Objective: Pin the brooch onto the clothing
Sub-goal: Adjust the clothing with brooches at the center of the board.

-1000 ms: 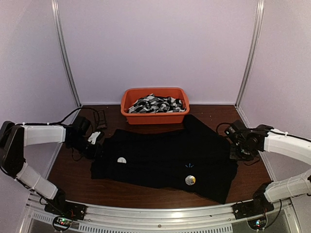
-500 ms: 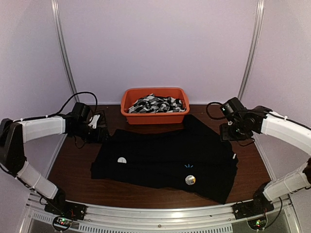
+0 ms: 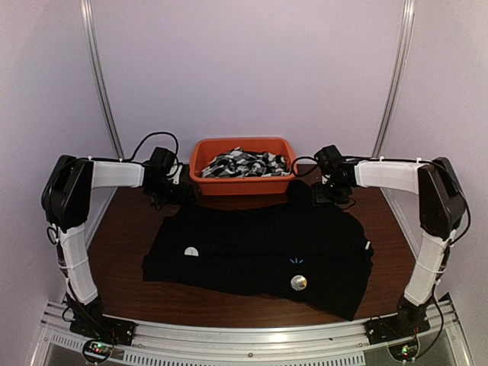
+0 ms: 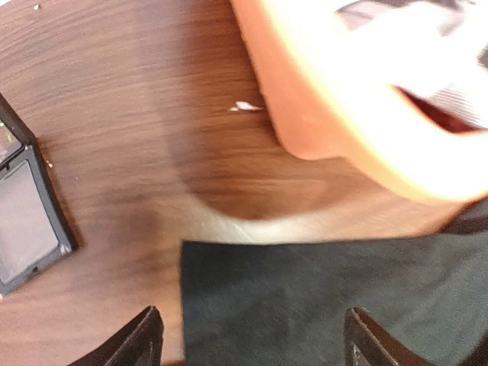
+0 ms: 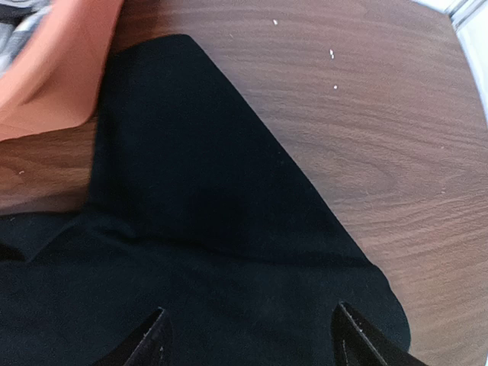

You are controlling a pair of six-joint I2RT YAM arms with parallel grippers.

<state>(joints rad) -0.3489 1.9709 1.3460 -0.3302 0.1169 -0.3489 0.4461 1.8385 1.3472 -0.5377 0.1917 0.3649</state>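
Observation:
The clothing (image 3: 259, 252), a large black shirt, lies spread flat on the brown table. A small round shiny brooch (image 3: 298, 283) rests on its front, just below a light-blue starburst mark (image 3: 296, 261). A tiny white tag (image 3: 191, 251) shows at the left. My left gripper (image 3: 177, 192) hovers open over the shirt's far left corner (image 4: 320, 297), fingers (image 4: 145, 339) wide apart and empty. My right gripper (image 3: 324, 192) stands open over the shirt's far right part (image 5: 191, 213), nothing between its fingers (image 5: 354, 339).
An orange basin (image 3: 244, 164) full of black-and-white patterned fabrics stands at the back, right beside both grippers; its wall (image 4: 343, 114) and corner (image 5: 53, 61) fill the wrist views' tops. A flat black object with a grey face (image 4: 23, 221) lies left of the left gripper.
Both arms have swung from the shirt's left and right sides inward to its far edge by the basin. Both grippers have opened wider. The shirt and brooch lie as before.

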